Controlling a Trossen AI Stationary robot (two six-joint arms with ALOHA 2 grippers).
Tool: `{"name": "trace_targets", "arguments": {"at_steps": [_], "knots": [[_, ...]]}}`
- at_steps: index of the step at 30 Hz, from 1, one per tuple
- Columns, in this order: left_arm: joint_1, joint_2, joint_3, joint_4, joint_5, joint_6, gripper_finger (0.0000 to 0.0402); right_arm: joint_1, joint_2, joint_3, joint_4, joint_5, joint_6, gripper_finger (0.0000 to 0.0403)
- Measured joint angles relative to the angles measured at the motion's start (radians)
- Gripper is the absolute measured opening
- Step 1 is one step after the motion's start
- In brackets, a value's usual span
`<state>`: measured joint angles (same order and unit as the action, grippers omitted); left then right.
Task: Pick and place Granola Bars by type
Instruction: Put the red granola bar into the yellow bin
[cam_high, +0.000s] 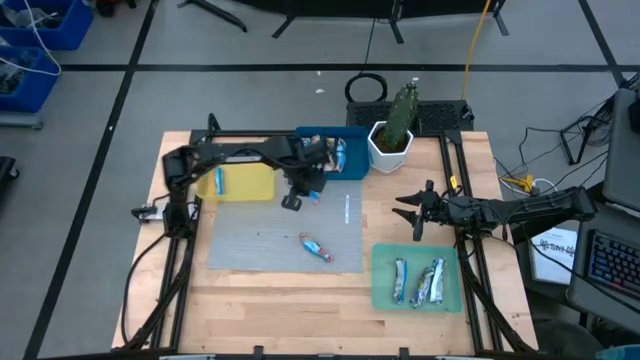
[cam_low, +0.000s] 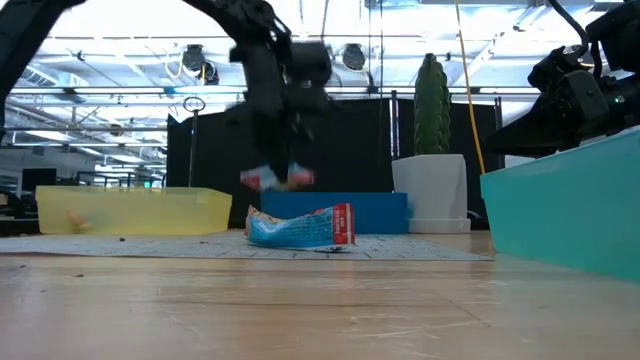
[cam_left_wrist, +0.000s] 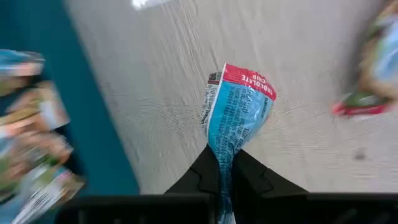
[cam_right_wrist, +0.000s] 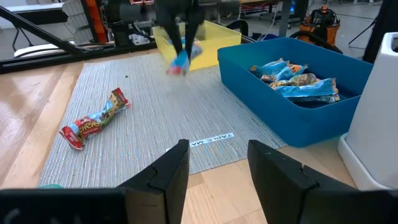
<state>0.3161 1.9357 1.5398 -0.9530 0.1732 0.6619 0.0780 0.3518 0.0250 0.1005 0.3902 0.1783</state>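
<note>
On the grey mat (cam_high: 262, 240), between the blue tray (cam_high: 352, 160), yellow tray (cam_high: 247, 184) and green tray (cam_high: 385, 262), sorting is mid-carry. The left gripper (cam_high: 306, 192) is clamped on a blue-wrapped granola bar (cam_left_wrist: 238, 109), lifted clear of the mat just beside the blue tray. The next move probably calls for carrying the bar to the yellow tray. The right gripper (cam_right_wrist: 216, 163) waits with fingers apart near the green tray. One loose bar (cam_high: 316, 247) lies mid-mat.
</note>
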Motion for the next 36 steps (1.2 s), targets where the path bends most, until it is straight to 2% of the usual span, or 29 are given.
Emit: {"name": "trace_targets", "arguments": {"at_steps": [9,17,22,27,36], "knots": [[0.017,-0.311,0.0,-0.065,-0.019,-0.235,0.0016,0.0,0.0,0.0,0.0,0.0,0.0,0.0157],[0.122,-0.497,0.0,-0.082,-0.094,-0.581,0.0011,0.0,0.0,0.0,0.0,0.0,0.0,0.0157],[0.222,-0.556,0.0,-0.146,-0.147,-0.784,0.0016,0.0,0.0,0.0,0.0,0.0,0.0,0.0157],[0.3,-0.599,0.0,-0.179,-0.163,-0.904,0.001,0.0,0.0,0.0,0.0,0.0,0.0,0.0157],[0.421,-0.628,0.0,-0.295,-0.287,-1.158,0.001,0.0,0.0,0.0,0.0,0.0,0.0,0.0157]]}}
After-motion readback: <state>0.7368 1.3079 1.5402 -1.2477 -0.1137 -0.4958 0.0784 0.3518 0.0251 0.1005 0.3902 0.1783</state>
